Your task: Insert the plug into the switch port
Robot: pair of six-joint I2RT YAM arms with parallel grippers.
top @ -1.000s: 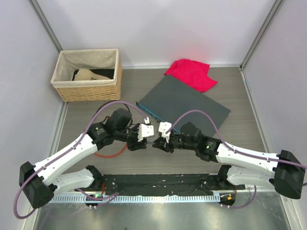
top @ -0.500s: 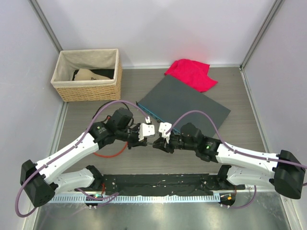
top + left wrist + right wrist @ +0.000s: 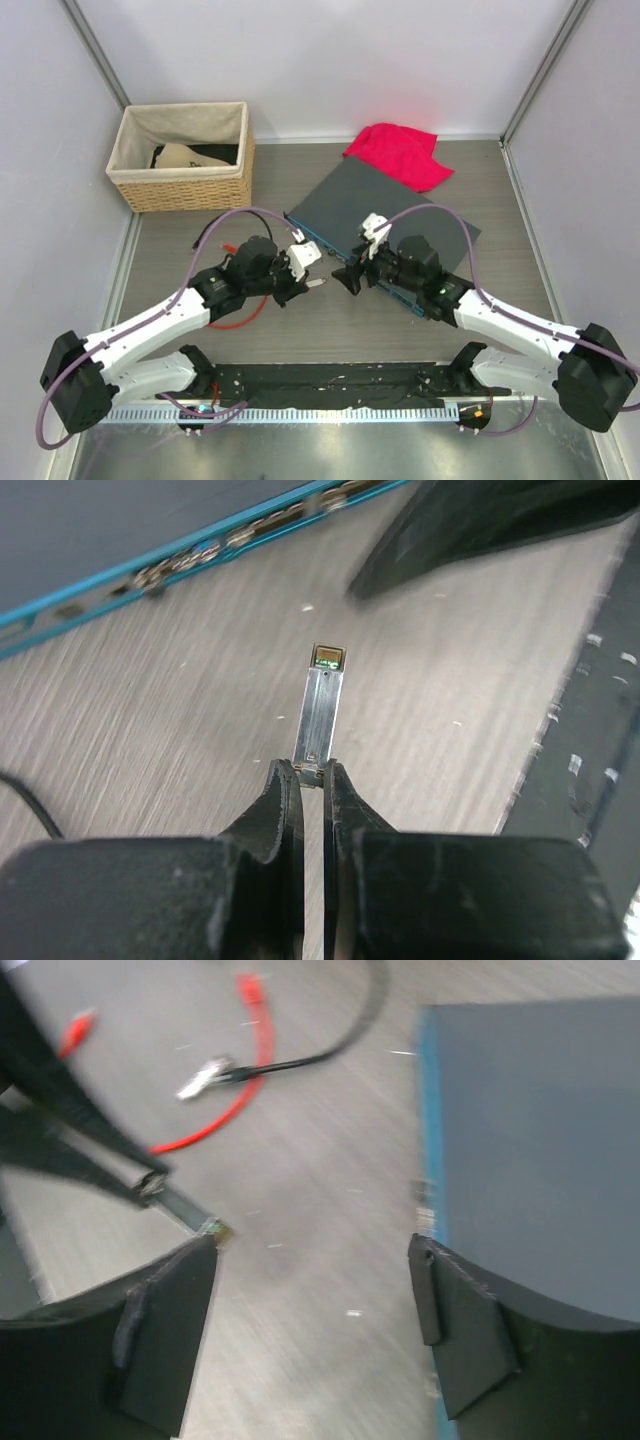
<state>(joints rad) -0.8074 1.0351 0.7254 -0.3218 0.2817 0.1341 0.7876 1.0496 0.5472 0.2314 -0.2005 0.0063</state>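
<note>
There's the plug (image 3: 322, 705), a slim silver metal stick with a small gold-green tip, pinched at its back end by the left gripper (image 3: 311, 777), its tip aimed at the teal strip ahead. The switch port (image 3: 190, 556) is one small socket in a row lining the narrow teal front face of the flat dark-grey box (image 3: 400, 215). The plug's tip is short of that row, not touching.

Bare wood-grain worktop (image 3: 170, 710) lies open between the tip of the slim silver metal plug (image 3: 322, 705) and the row of small switch ports (image 3: 190, 555) on the flat dark-grey box's teal-blue front face. The black right gripper (image 3: 350, 277), jaws spread, crowds that gap from the right. 1 thin red cable (image 3: 232, 321) lies under the left arm, well apart.
</note>
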